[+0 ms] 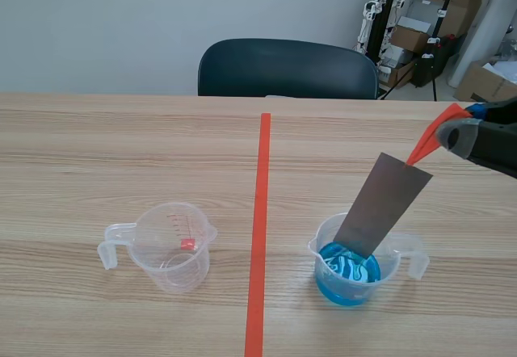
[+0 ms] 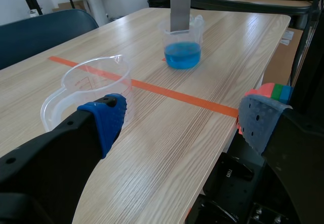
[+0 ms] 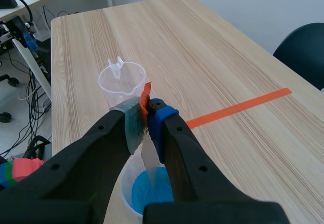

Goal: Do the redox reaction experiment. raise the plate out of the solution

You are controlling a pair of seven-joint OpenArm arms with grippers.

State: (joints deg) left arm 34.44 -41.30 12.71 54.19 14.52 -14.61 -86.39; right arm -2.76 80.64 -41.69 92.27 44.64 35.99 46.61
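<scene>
Light wood table, orange tape line; dark chair, boxes behind. Right gripper pinching grey plate, lower end in blue-solution beaker; immersion unclear, right arm mostly cut off. Left gripper spread.

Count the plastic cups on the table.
2. An empty cup left of the tape line; a cup of blue solution right of it, the metal plate standing in it.

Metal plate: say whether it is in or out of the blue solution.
Seemingly just out. In the left wrist view the plate ends above the blue solution, though still inside the cup.
</scene>
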